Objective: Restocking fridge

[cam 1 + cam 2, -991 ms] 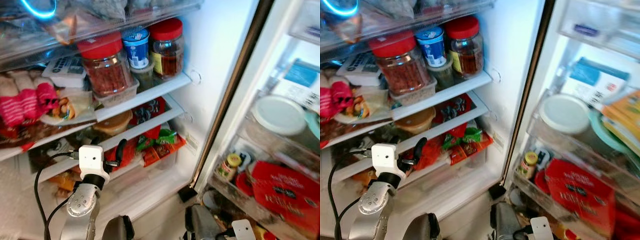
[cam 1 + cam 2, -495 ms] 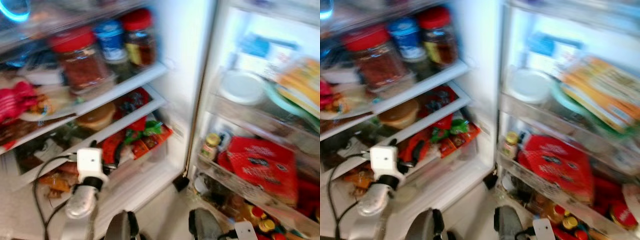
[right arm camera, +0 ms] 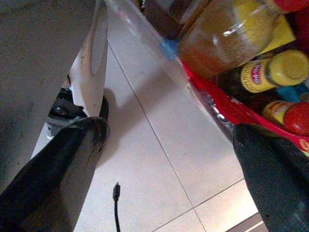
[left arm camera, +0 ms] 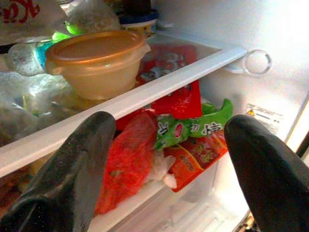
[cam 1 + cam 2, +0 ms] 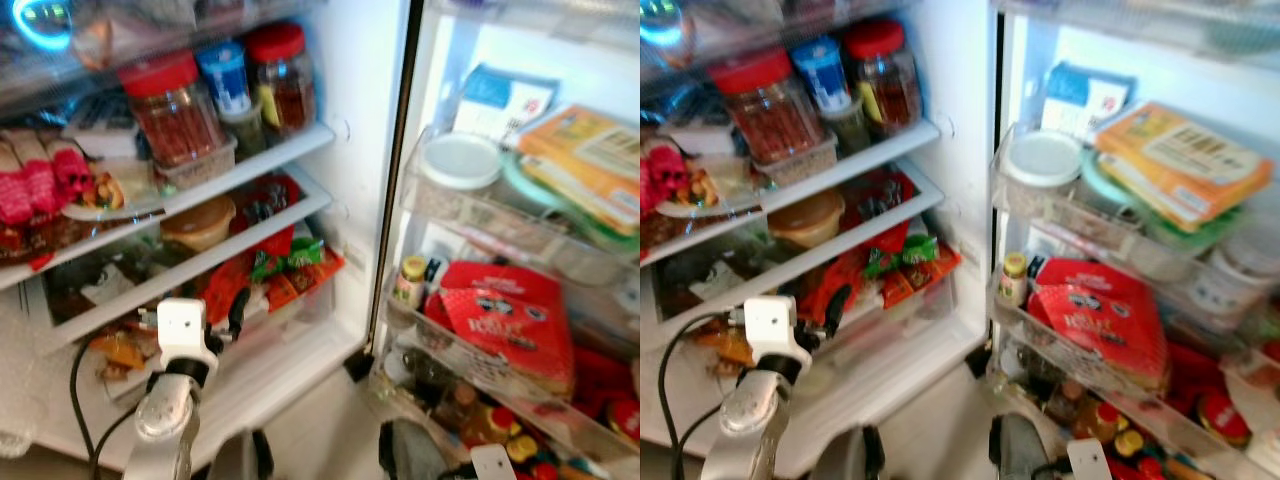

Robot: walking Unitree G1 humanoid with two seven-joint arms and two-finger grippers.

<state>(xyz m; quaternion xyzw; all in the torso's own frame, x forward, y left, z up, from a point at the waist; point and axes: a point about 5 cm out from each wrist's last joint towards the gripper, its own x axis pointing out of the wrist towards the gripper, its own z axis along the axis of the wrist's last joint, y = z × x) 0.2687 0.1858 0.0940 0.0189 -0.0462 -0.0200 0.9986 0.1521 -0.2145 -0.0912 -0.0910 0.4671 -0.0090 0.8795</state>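
Note:
The fridge stands open, its shelves (image 5: 250, 195) crowded with food. My left gripper (image 5: 238, 308) is raised in front of the lower drawer, open and holding nothing. In the left wrist view its fingers (image 4: 77, 169) frame a red bag (image 4: 130, 164) and a green packet (image 4: 193, 126) in that drawer, under a tan lidded bowl (image 4: 96, 58) on the shelf above. My right gripper (image 3: 169, 159) hangs low and open over the tiled floor (image 3: 159, 159), beside the door's bottom shelf of sauce bottles (image 3: 275, 72).
Two red-lidded jars (image 5: 172, 110) and a blue tub (image 5: 224, 75) stand on the upper shelf. The door shelves (image 5: 480, 215) hold a white-lidded container (image 5: 462, 160), an orange box (image 5: 585, 150), a red pack (image 5: 505, 320) and a small yellow-capped bottle (image 5: 410, 280). A cable (image 3: 116, 208) lies on the floor.
The camera has swung right, bringing more of the door shelves into view. My left gripper still stands open before the lower drawer.

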